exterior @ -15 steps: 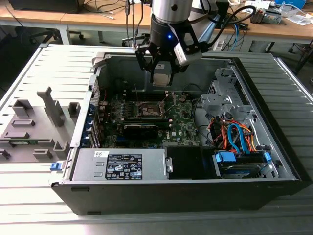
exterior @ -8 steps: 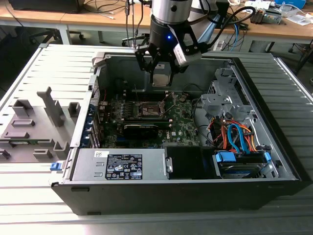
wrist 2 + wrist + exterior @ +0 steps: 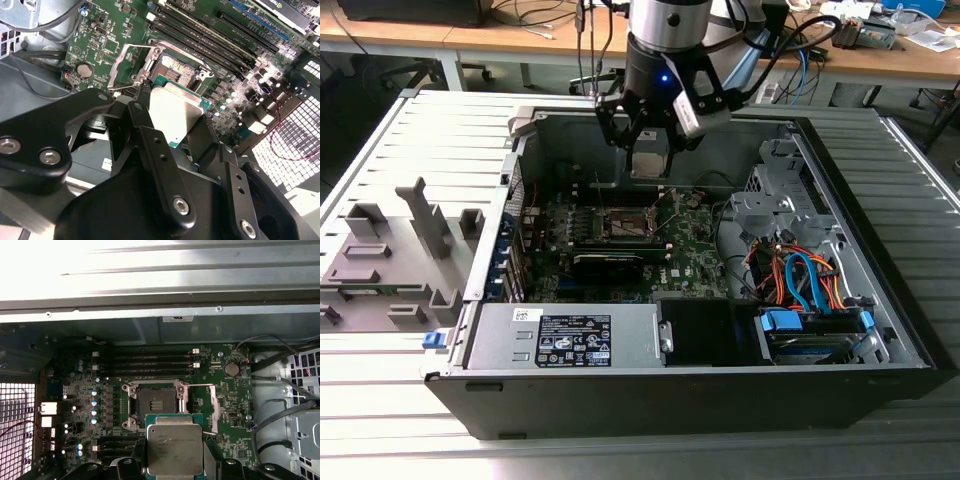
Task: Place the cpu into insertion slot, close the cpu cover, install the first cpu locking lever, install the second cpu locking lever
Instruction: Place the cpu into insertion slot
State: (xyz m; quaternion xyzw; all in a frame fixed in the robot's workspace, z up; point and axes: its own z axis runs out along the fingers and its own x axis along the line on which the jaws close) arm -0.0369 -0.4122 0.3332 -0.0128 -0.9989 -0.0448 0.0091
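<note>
the cpu (image 3: 175, 450) has a pale silvery-beige face with a green edge. the motherboard (image 3: 225, 395) is green. the insertion slot (image 3: 156, 402) is dark, rimmed in silver. the claw (image 3: 652, 148) is black. the cables (image 3: 798, 275) are orange and blue. the counter (image 3: 380, 130) is grey, ribbed in parallel lines.

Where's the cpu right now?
In both wrist views the cpu sits gripped between the fingers, held above the motherboard near the open insertion slot.

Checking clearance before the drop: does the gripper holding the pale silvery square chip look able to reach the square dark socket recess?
Probably yes: the gripper holds the chip, and the socket recess lies uncovered, its silvery metal frame cover standing open to one side, nothing visibly over it.
</note>
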